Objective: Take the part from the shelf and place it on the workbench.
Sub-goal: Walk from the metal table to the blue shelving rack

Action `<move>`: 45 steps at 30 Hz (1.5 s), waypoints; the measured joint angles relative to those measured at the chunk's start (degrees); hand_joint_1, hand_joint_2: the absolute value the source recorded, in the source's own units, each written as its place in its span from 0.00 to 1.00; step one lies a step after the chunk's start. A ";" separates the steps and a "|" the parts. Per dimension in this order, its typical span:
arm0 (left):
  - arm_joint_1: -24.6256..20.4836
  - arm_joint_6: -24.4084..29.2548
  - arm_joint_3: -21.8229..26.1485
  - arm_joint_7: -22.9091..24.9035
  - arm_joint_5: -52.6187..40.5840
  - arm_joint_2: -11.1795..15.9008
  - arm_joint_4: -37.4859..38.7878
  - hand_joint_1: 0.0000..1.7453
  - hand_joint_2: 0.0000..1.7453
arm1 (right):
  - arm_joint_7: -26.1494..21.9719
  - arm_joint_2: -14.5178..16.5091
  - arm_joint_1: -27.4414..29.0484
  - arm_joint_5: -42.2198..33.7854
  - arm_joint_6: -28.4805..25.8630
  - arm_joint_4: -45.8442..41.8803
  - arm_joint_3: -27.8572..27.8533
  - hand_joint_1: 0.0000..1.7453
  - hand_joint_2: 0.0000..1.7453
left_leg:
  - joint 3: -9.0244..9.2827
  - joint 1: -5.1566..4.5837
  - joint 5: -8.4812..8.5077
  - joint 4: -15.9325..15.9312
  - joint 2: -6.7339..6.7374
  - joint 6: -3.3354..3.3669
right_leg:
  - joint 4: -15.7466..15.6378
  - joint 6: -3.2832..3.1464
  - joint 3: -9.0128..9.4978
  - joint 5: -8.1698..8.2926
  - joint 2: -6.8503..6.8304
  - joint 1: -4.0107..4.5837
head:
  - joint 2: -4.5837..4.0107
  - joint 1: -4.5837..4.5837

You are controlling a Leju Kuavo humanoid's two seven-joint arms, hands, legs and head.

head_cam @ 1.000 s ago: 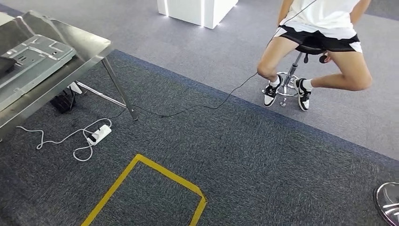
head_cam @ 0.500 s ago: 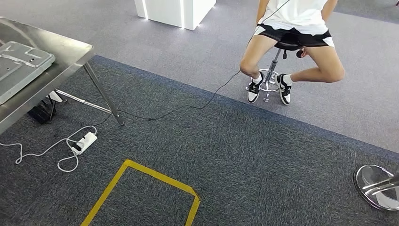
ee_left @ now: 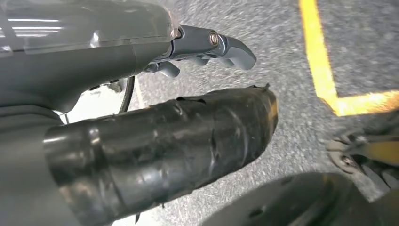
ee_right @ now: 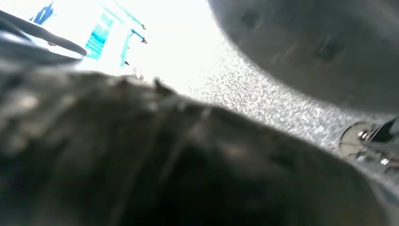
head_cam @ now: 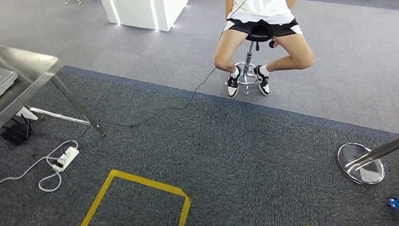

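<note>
An indoor lab or demo hall, by its fittings: grey carpet [head_cam: 244,141] in two tones covers the floor; yellow tape [head_cam: 141,183] marks a square on it; a steel table [head_cam: 28,75] stands at the left, with a power strip [head_cam: 66,157] and cables beneath; a lit white plinth [head_cam: 141,13] stands behind; a person [head_cam: 261,28] sits on a stool [head_cam: 248,70].

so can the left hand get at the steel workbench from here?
Probably not: the shiny steel workbench stands off at the head view's left edge, across carpet, and the left hand hangs over the floor.
</note>
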 joint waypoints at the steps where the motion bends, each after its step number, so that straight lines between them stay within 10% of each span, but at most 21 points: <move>1: 0.04 -0.06 0.00 0.13 0.00 -0.03 0.00 0.00 0.00 | -0.02 -0.03 -0.04 0.01 0.00 0.00 -0.01 0.00 0.00 | -1.80 0.00 -1.92 3.79 -0.94 -0.02 | -0.02 -0.20 -0.10 0.06 0.45 0.10 | 0.00 0.00; 4: 0.15 -0.26 0.00 0.44 0.00 -0.07 0.00 0.00 0.00 | -0.07 -0.07 -0.03 0.03 0.00 0.00 -0.01 0.00 0.00 | -5.63 -0.10 -3.59 11.22 -1.73 0.31 | 0.01 -0.41 -0.16 0.12 2.16 0.58 | 0.00 0.00; 8: 0.27 -0.34 0.00 0.64 0.02 0.07 0.00 0.00 0.00 | -0.10 0.05 -0.09 0.02 0.00 0.00 -0.02 0.00 0.00 | -0.33 -0.94 3.98 -1.52 -4.29 2.29 | 0.05 -0.32 0.15 0.17 4.49 0.74 | 0.00 0.02; 12: -0.06 -0.34 0.02 0.63 0.02 0.15 0.00 0.00 0.00 | -0.11 0.15 -0.05 0.02 0.00 0.01 -0.03 0.00 0.00 | 1.34 -1.24 5.21 -5.90 -4.56 3.17 | -0.22 0.69 -0.46 0.74 6.06 0.21 | 0.00 0.00; 17: 0.09 -0.37 0.04 0.69 0.01 0.02 0.00 0.00 0.00 | -0.08 0.07 0.04 0.02 0.00 0.02 -0.03 0.00 0.00 | 2.75 -0.79 6.77 -9.06 -1.47 3.80 | 10.05 1.76 -5.30 -5.34 1.57 0.27 | 0.00 0.09; 20: 0.06 -0.46 0.04 0.75 0.00 -0.01 0.00 0.00 0.00 | -0.08 0.01 0.10 0.03 0.00 0.02 -0.03 0.00 0.00 | 2.79 -0.47 6.31 -8.75 0.34 3.24 | 12.77 3.00 -6.37 -5.21 0.63 -1.00 | 0.00 0.10; 23: 0.01 -0.52 0.04 0.78 -0.01 0.01 0.00 0.00 0.00 | -0.09 -0.02 0.04 0.05 0.00 0.02 -0.05 0.00 0.00 | 2.47 0.18 4.83 -6.75 1.62 1.45 | 2.99 4.21 -1.14 -0.88 -1.15 -2.08 | 0.00 0.07; 27: -0.23 -0.61 0.07 0.97 -0.02 0.05 -0.03 0.00 0.00 | -0.10 0.02 0.06 0.06 -0.02 0.04 -0.08 0.00 0.00 | 2.31 0.50 3.55 -5.06 2.34 -0.05 | 1.33 2.25 -0.39 -0.88 -0.62 -1.45 | 0.00 -0.10; 30: -0.28 -0.74 0.05 1.13 0.00 -0.19 -0.08 0.00 0.00 | -0.10 -0.17 0.06 0.09 -0.05 0.04 -0.19 0.00 0.00 | 0.71 0.94 0.37 -0.72 0.02 -0.20 | 1.11 1.15 -0.33 -0.70 0.40 -1.09 | 0.00 -0.12; 34: -0.07 -0.92 0.07 1.42 0.00 -0.20 -0.08 0.00 0.00 | -0.10 -0.24 -0.03 0.11 -0.05 0.04 -0.30 0.00 0.00 | -6.23 -0.11 -4.11 12.44 -1.72 1.37 | 1.01 0.47 -0.32 -0.62 2.39 0.07 | 0.00 -0.11; 40: 0.09 -1.04 0.07 1.55 -0.05 0.27 -0.07 0.00 0.00 | -0.11 0.24 -0.12 0.11 -0.03 0.04 -0.36 0.00 0.00 | -0.76 -3.40 6.09 -3.46 -5.79 5.50 | 0.92 0.25 -0.01 -0.64 5.96 0.36 | 0.00 -0.11; 43: -0.32 -1.14 0.07 1.57 -0.16 0.34 -0.08 0.00 0.00 | -0.12 0.36 0.15 0.11 -0.03 0.08 -0.36 0.00 0.00 | 0.29 -3.15 6.66 -5.86 -4.66 5.77 | 0.42 0.79 -0.10 -0.34 6.78 0.33 | 0.00 -0.12; 45: -0.27 -1.21 0.07 1.58 -0.17 0.22 -0.10 0.00 0.00 | -0.12 0.27 0.21 0.11 -0.04 0.11 -0.36 0.00 0.00 | 1.33 -2.70 7.63 -8.16 -3.40 5.67 | 2.55 1.08 -0.97 -2.07 4.55 0.72 | 0.00 -0.04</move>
